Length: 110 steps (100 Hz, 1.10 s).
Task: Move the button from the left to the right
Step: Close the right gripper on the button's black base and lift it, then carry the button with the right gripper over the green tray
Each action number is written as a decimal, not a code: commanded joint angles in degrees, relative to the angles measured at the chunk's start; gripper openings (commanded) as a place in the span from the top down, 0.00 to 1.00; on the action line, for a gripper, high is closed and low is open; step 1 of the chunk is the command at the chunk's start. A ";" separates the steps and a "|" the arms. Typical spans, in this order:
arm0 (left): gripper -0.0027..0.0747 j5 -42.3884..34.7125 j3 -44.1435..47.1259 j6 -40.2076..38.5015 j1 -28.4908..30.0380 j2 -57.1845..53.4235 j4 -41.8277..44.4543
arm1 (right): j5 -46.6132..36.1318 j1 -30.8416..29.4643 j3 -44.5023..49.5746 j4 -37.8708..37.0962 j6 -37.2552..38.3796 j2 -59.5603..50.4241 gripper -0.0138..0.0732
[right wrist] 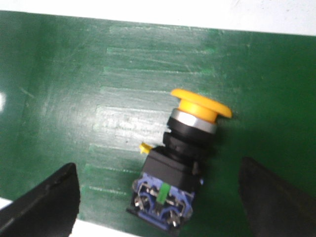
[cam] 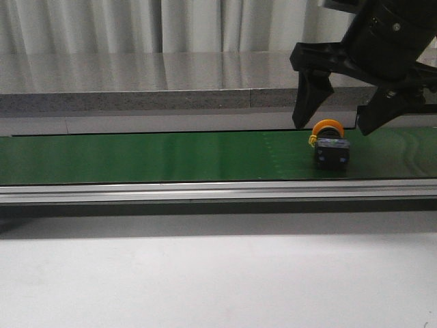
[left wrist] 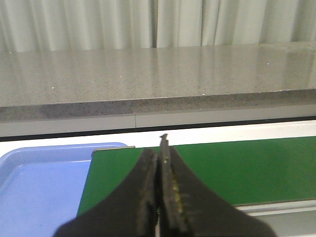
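Observation:
The button [cam: 330, 144] lies on its side on the green belt [cam: 171, 156] at the right, its yellow-orange cap pointing away and its black body toward me. In the right wrist view the button [right wrist: 180, 158] shows its blue and green terminal end. My right gripper [cam: 332, 124] is open and hovers just above the button, one finger on each side, not touching it; the right wrist view shows my right gripper [right wrist: 160, 197] with the button between its fingertips. My left gripper [left wrist: 161, 163] is shut and empty over the belt's left end; it does not show in the front view.
A blue tray [left wrist: 39, 182] sits beside the belt's left end. An aluminium rail [cam: 205, 191] runs along the belt's near edge. A grey stone ledge [cam: 136, 89] runs behind the belt, with curtains beyond. White table surface [cam: 205, 273] lies in front.

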 commanded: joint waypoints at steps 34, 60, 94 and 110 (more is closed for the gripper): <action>0.99 -4.83 -1.52 0.08 -0.60 0.51 -0.35 | -2.06 -0.02 -1.99 -4.73 -0.22 1.22 0.48; 0.99 -4.83 -1.52 0.08 -0.60 0.51 -0.35 | -0.47 -0.02 -2.12 -4.73 -0.22 1.14 0.59; 0.99 -4.83 -1.52 0.08 -0.60 0.51 -0.35 | 7.68 -1.35 -7.77 -12.20 -0.22 -3.68 0.59; 0.99 -4.83 -1.52 0.08 -0.60 0.51 -0.35 | 12.36 -6.69 -11.05 -16.37 -0.26 -5.04 0.59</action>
